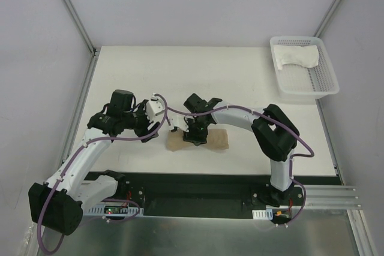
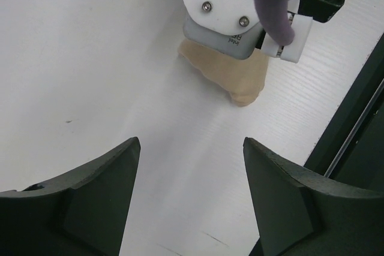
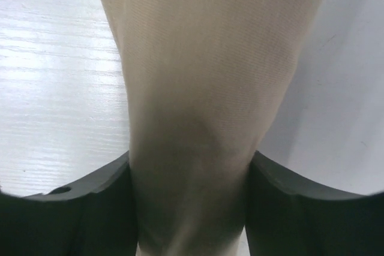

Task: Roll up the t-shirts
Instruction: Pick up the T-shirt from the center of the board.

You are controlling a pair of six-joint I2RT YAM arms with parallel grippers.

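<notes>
The tan t-shirt [image 1: 219, 140] lies as a short roll on the table near the front edge, in the middle. My right gripper [image 1: 195, 136] reaches down onto it, and in the right wrist view its jaws [image 3: 189, 166] press both sides of the tan roll [image 3: 204, 58]. To the left of the roll my left gripper [image 1: 158, 126] hangs open over bare table, nothing between its fingers [image 2: 191, 148]. Its view shows one end of the tan t-shirt [image 2: 241, 80] under the right arm's wrist. The white t-shirt [image 1: 297, 57] lies crumpled in the basket.
A white mesh basket [image 1: 327, 86] stands at the back right corner of the white table [image 1: 180, 70]. Grey walls close in the left, back and right sides. A black rail runs along the near edge [image 1: 198, 184].
</notes>
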